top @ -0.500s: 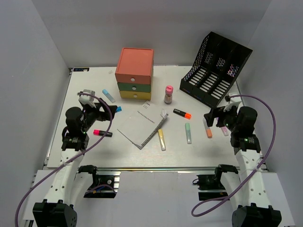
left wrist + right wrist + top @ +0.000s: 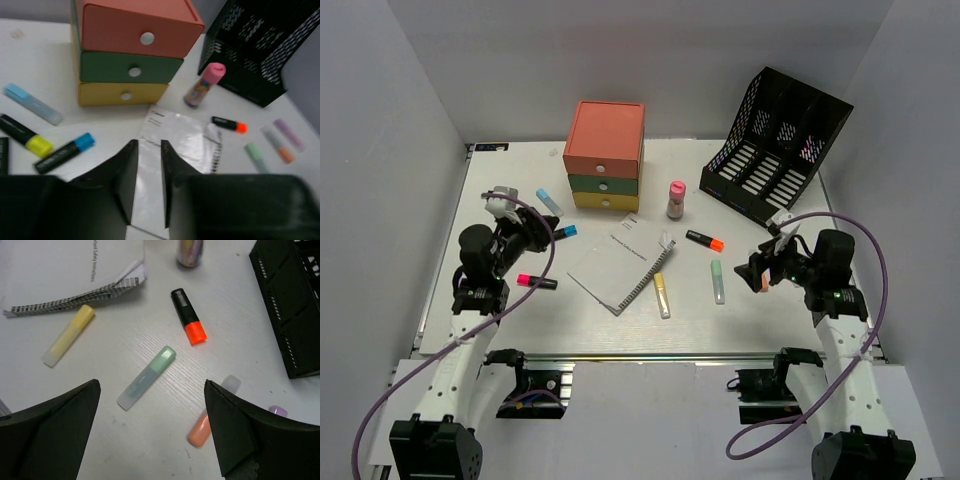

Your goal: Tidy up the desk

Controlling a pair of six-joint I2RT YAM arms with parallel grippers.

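Drawer box [image 2: 605, 150] & mesh rack [image 2: 775, 142] at back; notebook [image 2: 618, 262], pink-cap bottle [image 2: 676, 200] nr centre

Hand [image 2: 148, 148], jaws slightly apart, over white notebook [image 2: 176, 142]; drawer box [image 2: 131, 52] beyond

We count ten highlighters on one desk [image 2: 580, 325]. Five are pastel: light blue highlighter [image 2: 548, 202], yellow highlighter [image 2: 662, 296], green highlighter [image 2: 718, 282], orange highlighter [image 2: 199, 431], purple highlighter [image 2: 278, 411]. Five are black-bodied: blue-capped marker [image 2: 568, 231], pink-capped marker [image 2: 535, 282], orange-capped marker [image 2: 704, 240], yellow-capped marker [image 2: 22, 136], one more marker. We also count one three-drawer box [image 2: 604, 155], one black mesh file rack [image 2: 775, 145], one spiral notebook [image 2: 620, 262] and one pink-capped bottle [image 2: 676, 200].
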